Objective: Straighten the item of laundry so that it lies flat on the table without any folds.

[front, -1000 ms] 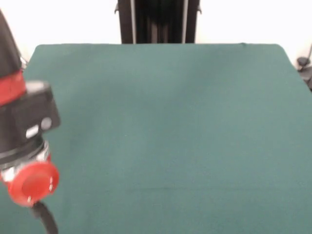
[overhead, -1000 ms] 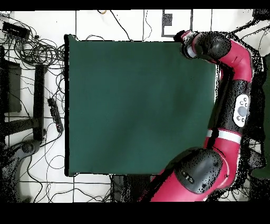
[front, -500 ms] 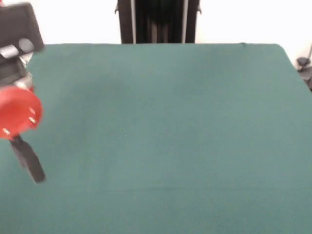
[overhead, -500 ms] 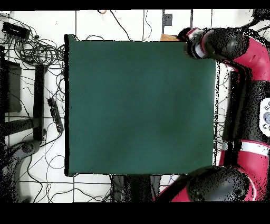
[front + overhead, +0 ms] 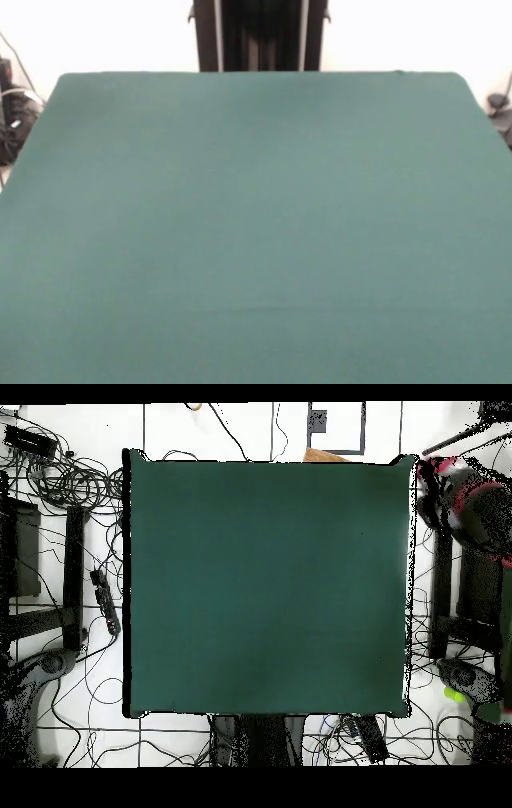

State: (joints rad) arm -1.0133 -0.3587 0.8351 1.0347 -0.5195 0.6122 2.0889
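The dark green table (image 5: 256, 200) fills the front view, and nothing lies on it. The overhead view shows the same bare table (image 5: 270, 584). The towel does not show on the table in either view. A small tan sliver (image 5: 322, 456) pokes out just beyond the table's top edge in the overhead view; I cannot tell whether it is the towel. The red and black arm (image 5: 478, 514) is off the table, beyond its right edge in the overhead view. Its gripper end is blurred there. The front view shows no arm.
The robot's black pedestal (image 5: 258, 36) stands behind the table's far edge. Tangled cables (image 5: 60, 479) and black stands cover the floor left of the table in the overhead view. More cables (image 5: 340, 729) lie below its bottom edge.
The arm has swung off the table's corner and out of the front view. In the overhead view it now sits beyond the right edge, and the base area has cleared.
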